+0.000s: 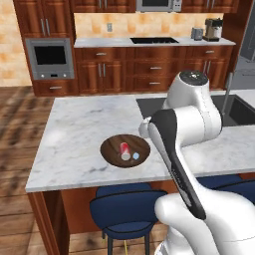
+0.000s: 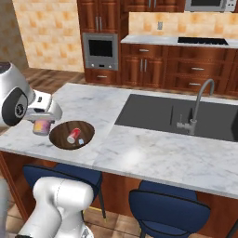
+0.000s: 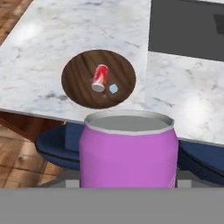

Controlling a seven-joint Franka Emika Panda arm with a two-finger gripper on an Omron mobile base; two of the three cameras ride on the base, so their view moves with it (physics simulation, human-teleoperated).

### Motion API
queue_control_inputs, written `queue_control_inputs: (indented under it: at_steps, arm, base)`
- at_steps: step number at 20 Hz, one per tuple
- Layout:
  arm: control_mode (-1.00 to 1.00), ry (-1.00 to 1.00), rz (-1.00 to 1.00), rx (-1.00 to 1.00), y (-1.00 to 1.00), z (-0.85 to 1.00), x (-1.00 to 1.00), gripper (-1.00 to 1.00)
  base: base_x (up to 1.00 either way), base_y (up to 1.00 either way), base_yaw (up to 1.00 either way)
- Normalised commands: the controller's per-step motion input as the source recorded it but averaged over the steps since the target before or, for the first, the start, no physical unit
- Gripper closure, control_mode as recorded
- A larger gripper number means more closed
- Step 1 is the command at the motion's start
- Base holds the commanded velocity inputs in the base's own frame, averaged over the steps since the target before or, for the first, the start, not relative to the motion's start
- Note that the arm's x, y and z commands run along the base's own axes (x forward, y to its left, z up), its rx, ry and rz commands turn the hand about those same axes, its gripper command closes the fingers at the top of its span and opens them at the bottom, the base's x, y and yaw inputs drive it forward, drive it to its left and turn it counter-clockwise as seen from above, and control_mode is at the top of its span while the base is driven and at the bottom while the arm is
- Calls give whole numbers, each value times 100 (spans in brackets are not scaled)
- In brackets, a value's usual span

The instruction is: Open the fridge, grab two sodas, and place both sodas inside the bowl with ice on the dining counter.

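Red can (image 1: 124, 151) lies in brown bowl (image 1: 110, 151) on marble counter (image 1: 74, 129); pink-purple can (image 3: 129, 153) held upright nearby.

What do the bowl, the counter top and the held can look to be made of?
Bowl: dark wood, going by its grain streaks. Dining counter top: polished white marble, grey veining with soft glare. Pink-purple can in the gripper: probably painted metal, with a silvery rim.

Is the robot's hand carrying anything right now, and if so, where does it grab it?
Yes. The gripper holds the pink-purple soda can upright by its sides, near the brown bowl on the island; the exact contact spots are hidden.
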Motion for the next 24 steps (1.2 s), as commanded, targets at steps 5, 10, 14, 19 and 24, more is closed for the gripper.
queue_control_inputs:
  at_steps: [5, 10, 14, 19, 24]
  arm:
    - [-100, 27, 9, -10, 0, -47, 32, 100]
    - [-100, 4, 0, -8, 0, -30, 21, 100]
    - [-100, 1, 0, -2, 0, -34, 24, 100]
    - [-100, 2, 0, 0, 1, -32, 29, 100]
    - [-100, 4, 0, 0, 14, -21, 39, 100]
  base:
    - [0, 0, 0]
    - [0, 0, 0]
    - [0, 0, 0]
    - [0, 0, 0]
    - [0, 0, 0]
